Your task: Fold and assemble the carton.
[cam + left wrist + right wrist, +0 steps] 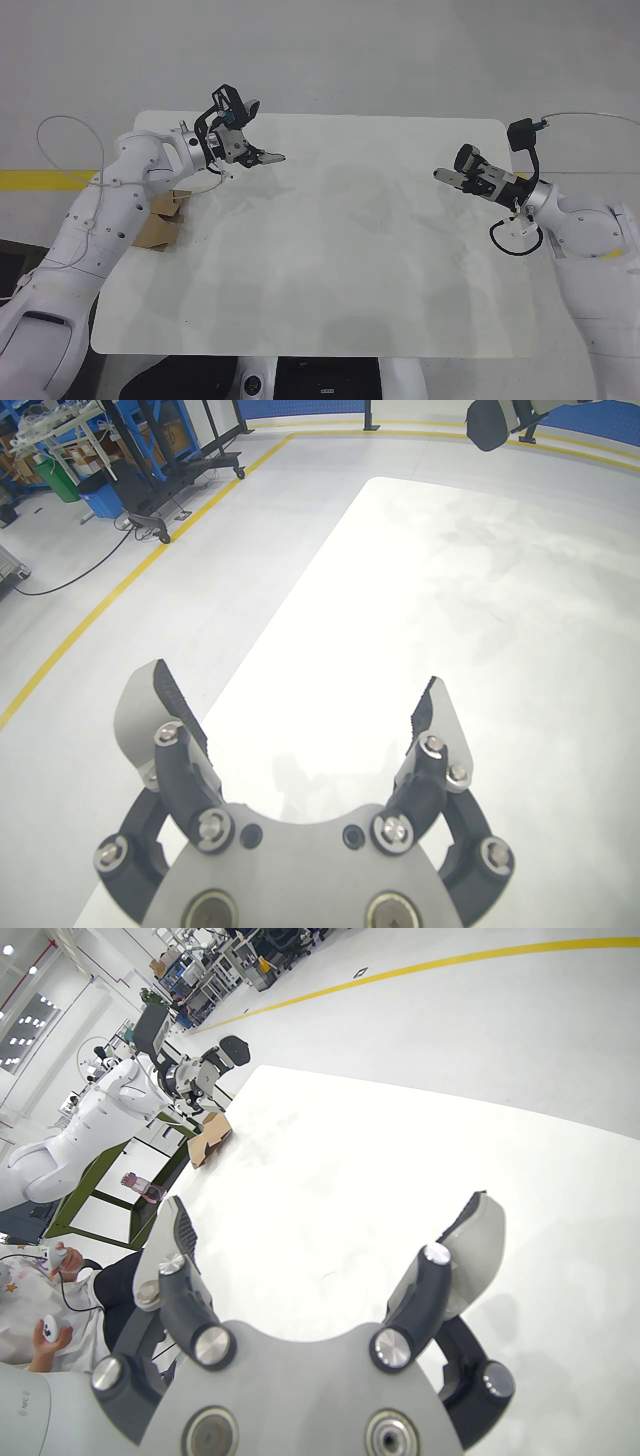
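At nine o'clock on the one white table (330, 285), one partly opened brown carton (160, 222) lies at the edge. Both grippers hover empty, fingers spread: left gripper (272, 158) at eleven o'clock, right gripper (440, 175) at two.

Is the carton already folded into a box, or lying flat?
Neither: the brown carton lies partly opened near the table edge, unfinished, with panels and flaps at angles.
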Robot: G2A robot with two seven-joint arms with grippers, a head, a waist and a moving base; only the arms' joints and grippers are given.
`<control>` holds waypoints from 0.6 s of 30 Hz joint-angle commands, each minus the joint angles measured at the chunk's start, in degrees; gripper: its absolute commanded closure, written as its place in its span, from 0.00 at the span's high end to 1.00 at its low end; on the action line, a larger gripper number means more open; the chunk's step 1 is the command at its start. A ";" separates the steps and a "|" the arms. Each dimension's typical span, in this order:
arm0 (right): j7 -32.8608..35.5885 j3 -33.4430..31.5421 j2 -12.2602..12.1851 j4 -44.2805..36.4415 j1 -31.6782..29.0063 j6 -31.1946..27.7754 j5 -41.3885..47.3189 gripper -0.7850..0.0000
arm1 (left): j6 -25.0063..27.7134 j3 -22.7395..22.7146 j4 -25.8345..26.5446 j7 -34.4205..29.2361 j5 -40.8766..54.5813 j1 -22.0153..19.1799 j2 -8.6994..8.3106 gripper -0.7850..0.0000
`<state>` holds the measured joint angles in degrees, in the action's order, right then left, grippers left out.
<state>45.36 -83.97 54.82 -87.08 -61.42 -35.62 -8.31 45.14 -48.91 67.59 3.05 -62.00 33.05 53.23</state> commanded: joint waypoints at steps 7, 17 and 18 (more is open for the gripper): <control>0.00 0.00 0.00 0.00 0.00 0.00 0.00 1.00 | 0.00 0.00 0.00 0.00 0.00 0.00 0.00 1.00; 0.00 0.00 0.00 0.00 0.00 0.00 0.00 1.00 | 2.78 -3.72 -2.24 -3.54 16.68 3.27 -0.13 1.00; 0.00 0.00 0.00 0.00 0.00 0.00 0.00 1.00 | 3.61 -4.59 -2.76 -3.83 19.57 3.78 -0.28 1.00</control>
<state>45.36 -83.97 54.82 -87.08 -61.42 -35.62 -8.31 47.92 -52.64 65.33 -0.50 -45.83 36.32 53.10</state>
